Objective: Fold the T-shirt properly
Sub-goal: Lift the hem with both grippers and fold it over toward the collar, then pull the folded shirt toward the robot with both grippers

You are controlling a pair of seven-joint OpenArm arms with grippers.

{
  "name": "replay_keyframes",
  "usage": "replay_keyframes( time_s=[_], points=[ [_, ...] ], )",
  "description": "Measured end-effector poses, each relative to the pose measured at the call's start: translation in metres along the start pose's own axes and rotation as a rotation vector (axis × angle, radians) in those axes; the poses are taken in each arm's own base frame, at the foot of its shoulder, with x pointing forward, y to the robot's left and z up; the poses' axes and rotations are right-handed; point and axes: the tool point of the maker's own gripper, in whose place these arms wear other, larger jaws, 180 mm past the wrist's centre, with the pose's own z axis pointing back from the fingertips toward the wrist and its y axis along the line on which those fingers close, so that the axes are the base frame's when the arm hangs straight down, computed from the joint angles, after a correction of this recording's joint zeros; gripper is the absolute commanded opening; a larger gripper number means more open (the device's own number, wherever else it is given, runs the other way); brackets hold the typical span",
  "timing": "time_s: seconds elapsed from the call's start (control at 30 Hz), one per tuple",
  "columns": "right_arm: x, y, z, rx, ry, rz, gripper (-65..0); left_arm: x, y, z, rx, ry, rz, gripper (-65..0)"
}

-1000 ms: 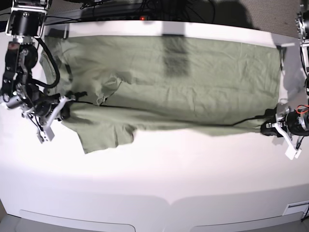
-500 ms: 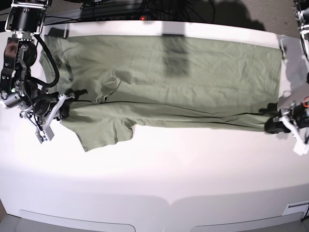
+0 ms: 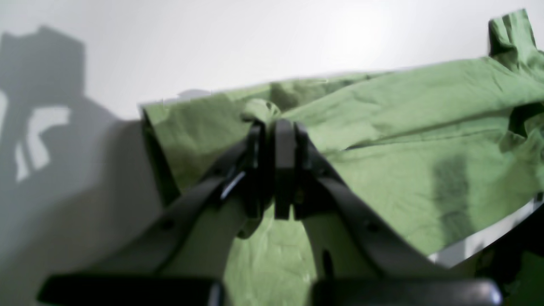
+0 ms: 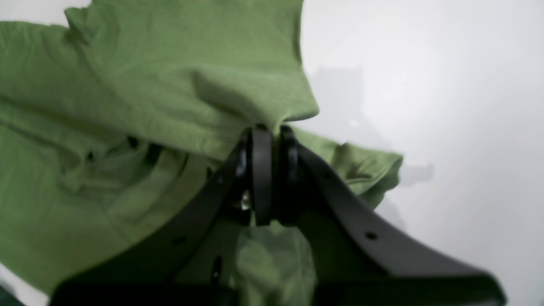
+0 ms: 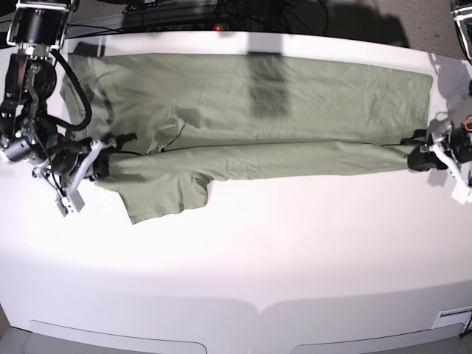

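The T-shirt (image 5: 265, 118) lies spread lengthwise across the white table (image 5: 243, 251), collar end toward the base view's left and hem end toward its right. Its near long edge is doubled over the body as a flap (image 5: 295, 160), the fold line running almost straight from one gripper to the other. Over the last second this flap has been carried away from the table's near side: the folded edge, which earlier sagged toward the viewer at mid-length, now lies higher on the garment and looks tauter and flatter. One short sleeve (image 5: 166, 193) hangs out below the flap at the left, not yet tucked in.

The right gripper (image 5: 94, 164), at the base view's left, is clenched on a bunch of cloth near the shoulder; in the right wrist view its jaws meet with fabric pinched between them (image 4: 272, 127). The left gripper (image 5: 426, 156), at the base view's right, is likewise clamped on the hem corner, a small knob of fabric showing above its closed tips (image 3: 272, 125). Both have moved farther up the table, the left one more noticeably.

Judged from this layout, the first lengthwise fold is nearly laid. What appears to remain is setting the flap down, letting go, and dealing with the protruding sleeve.
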Motion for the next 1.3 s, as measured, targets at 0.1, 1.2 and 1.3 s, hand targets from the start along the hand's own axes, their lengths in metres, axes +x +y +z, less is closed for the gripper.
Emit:
replay_keyframes(
  time_s=[0.1, 1.2, 1.3],
  points=[
    [-0.02, 0.006, -0.001, 0.013, 0.045, -0.007, -65.0, -0.005, 0.001, 0.0, 0.002, 0.008, 0.004, -65.0],
    [-0.053, 0.013, 0.003, 0.018, 0.128, 0.004, -65.0, -0.042, -0.028, -0.026, -0.08, 0.051, 0.082, -65.0],
    [-0.057, 0.008, 0.004, -0.01, 0.149, 0.02, -57.3, -0.049, -0.027, -0.026, -0.077, 0.064, 0.089, -65.0]
  ],
)
